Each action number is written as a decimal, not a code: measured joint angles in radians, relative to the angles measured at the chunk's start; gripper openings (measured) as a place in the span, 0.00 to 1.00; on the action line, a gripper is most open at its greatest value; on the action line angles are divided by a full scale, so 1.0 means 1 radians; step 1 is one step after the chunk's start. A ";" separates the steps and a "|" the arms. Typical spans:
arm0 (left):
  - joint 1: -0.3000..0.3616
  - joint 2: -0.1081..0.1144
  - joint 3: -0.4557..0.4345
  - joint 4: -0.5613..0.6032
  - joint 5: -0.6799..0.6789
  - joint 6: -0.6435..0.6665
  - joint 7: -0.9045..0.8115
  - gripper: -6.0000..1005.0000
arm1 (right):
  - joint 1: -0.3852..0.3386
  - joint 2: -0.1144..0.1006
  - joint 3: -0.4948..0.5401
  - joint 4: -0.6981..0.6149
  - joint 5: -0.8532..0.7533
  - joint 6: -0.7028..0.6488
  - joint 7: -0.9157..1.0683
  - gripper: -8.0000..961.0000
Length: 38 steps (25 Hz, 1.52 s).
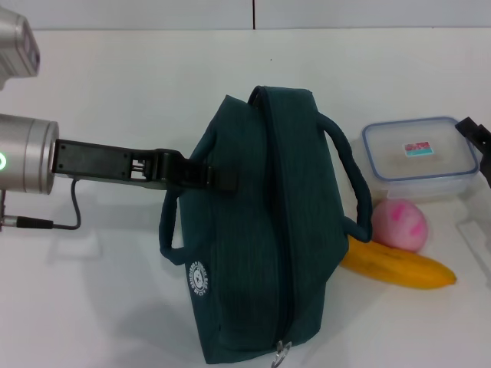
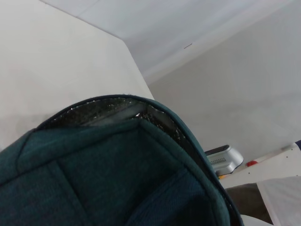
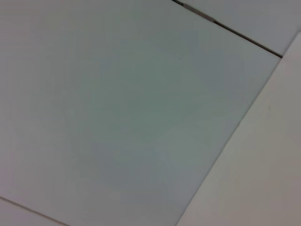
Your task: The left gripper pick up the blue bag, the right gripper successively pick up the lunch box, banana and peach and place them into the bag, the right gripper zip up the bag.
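**Left arm steadies the bag; the food lies on the right arm's side**

The left gripper [image 1: 205,177] reaches in from the desk's left edge and its black fingers meet the near-side handle of the blue bag [image 1: 261,230]; whether they are clamped on the strap cannot be told from the head view. The left wrist view shows the bag's teal fabric and a strip of silver lining at a slightly parted mouth.

The bag stands mid-desk, its zip line running from the far side toward the front edge, ring pull at the front end. Beyond its right handle sit the lunch box [image 1: 419,156] toward the far right, the peach [image 1: 400,224] just in front of it, and the banana [image 1: 399,265] lying crosswise nearer the front, touching or almost touching the peach.

The right gripper [image 1: 477,139] shows only as a black tip at the desk's right edge, beside the lunch box; its finger state cannot be told. It is plainly the nearer arm to all three items, with the lunch box closest.
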<state>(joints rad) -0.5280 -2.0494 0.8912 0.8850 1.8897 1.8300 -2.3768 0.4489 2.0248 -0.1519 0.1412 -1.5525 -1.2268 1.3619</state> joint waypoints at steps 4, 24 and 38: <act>0.000 0.001 0.000 0.000 0.000 -0.001 0.000 0.07 | -0.009 -0.001 0.000 0.000 0.000 -0.004 0.040 0.47; -0.004 0.004 -0.011 -0.023 0.000 -0.006 0.012 0.07 | -0.020 -0.003 -0.015 -0.010 0.000 -0.062 0.071 0.12; -0.009 0.002 -0.011 -0.023 0.000 -0.005 0.021 0.07 | -0.019 -0.003 -0.024 -0.011 0.000 -0.091 0.218 0.11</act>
<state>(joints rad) -0.5368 -2.0478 0.8805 0.8620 1.8899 1.8251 -2.3554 0.4297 2.0222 -0.1762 0.1300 -1.5525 -1.3177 1.5795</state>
